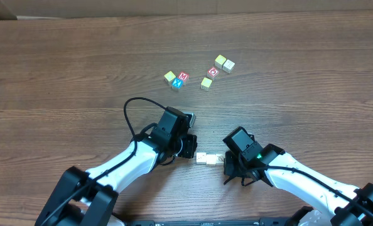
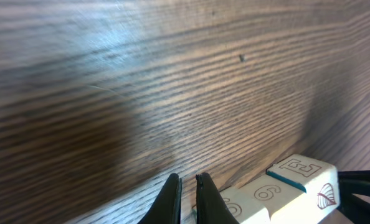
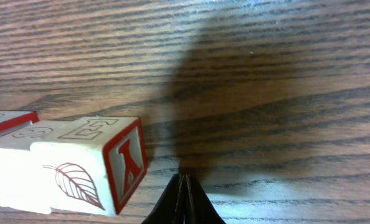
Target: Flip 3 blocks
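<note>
Pale blocks point(image 1: 203, 158) in row | L gripper point(image 2: 186, 182) beside, tips closed, empty | R gripper point(image 3: 184, 180) beside, tips closed, empty

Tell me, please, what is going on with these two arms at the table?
Both arms are low over the wooden table, with a short row of pale blocks lying between them. The left end effector and the right end effector are both shut and hold nothing. Each sits close to one end of the row. The other cubes lie scattered farther up the table, away from both arms.
</note>
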Robot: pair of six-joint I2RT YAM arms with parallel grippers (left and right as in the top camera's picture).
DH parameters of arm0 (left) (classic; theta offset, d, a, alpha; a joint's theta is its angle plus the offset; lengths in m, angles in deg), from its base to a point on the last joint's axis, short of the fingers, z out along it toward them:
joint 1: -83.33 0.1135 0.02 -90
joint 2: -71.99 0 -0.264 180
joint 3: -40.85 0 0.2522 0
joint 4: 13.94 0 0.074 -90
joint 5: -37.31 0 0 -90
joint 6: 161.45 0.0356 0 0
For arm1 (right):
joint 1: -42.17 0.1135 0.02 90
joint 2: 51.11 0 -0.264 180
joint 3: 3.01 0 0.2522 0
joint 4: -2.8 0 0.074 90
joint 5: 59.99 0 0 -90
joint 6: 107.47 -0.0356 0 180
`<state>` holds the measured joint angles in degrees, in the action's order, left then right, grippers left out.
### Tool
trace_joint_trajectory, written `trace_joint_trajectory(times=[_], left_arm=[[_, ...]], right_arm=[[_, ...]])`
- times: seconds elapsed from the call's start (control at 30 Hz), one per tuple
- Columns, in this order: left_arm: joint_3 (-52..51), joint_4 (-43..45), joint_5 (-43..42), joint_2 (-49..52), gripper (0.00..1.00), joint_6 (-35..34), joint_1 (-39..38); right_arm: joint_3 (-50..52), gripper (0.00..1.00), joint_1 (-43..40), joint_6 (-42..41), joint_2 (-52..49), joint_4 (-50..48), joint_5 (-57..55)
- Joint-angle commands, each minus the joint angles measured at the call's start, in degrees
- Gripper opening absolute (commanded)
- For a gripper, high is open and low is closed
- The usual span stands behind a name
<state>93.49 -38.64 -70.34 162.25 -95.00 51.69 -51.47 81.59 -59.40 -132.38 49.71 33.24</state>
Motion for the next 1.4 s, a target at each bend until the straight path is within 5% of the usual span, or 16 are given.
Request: trace_joint_trajectory(times=[0.0,0.8,1.17,1.37], left_arm=[[-0.22,0.74,-5.62,4.02,0.04,0.37,0.11],[0.00,3.45,-6.95,7.89,0.04,1.09,0.42],[2.73,3.48,-23.02,7.89,0.04,-0.63,3.74],[3.41,2.82,-24.35,7.89,0.04,-1.40,5.09]], right_arm=[[0.24,0.04,-0.24,0.46,-0.13,0.04,0.33],[0.24,0.04,-0.22,0.46,-0.13,1.73,0.35],[0.24,0.04,-0.24,0.44,-0.13,2.08,0.37],[0.24,0.04,-0.22,0.44,-0.13,2.14,0.37]])
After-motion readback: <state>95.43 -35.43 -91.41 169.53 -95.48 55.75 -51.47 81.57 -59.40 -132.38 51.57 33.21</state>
